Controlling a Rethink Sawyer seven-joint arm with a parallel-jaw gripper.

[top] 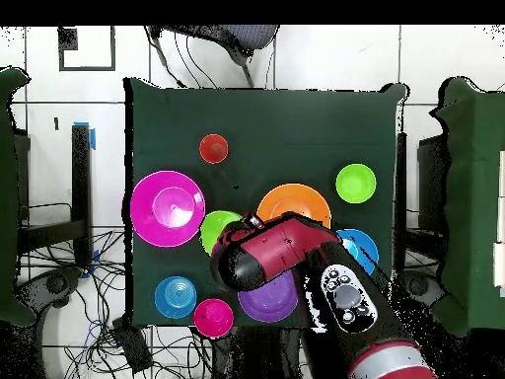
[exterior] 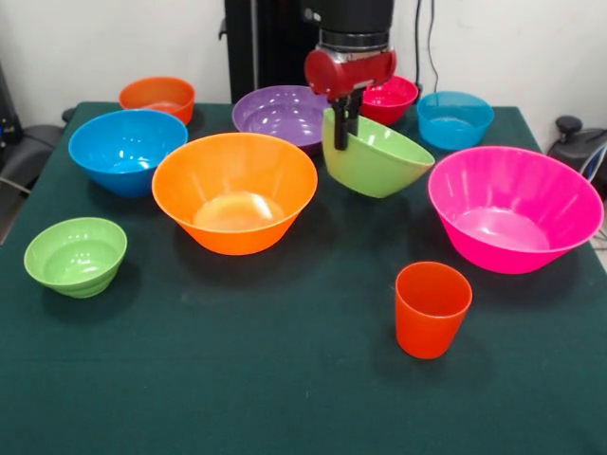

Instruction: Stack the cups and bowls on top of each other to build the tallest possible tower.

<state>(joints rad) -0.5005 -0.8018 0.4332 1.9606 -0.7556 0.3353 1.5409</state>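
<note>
Upper centre of the front view: the gripper (exterior: 343,121), its black fingers clamped over the rim of the medium green bowl (exterior: 375,159), holds it tilted above the dark green table (exterior: 285,379). Nine glossy round bowls show, none stacked; the large orange bowl (exterior: 234,190) and large pink bowl (exterior: 514,207) flank the gripper. One tapered orange-red translucent cup (exterior: 432,309) stands lower right; overhead, the arm (top: 325,276) hides much of the purple bowl (top: 268,298).
</note>
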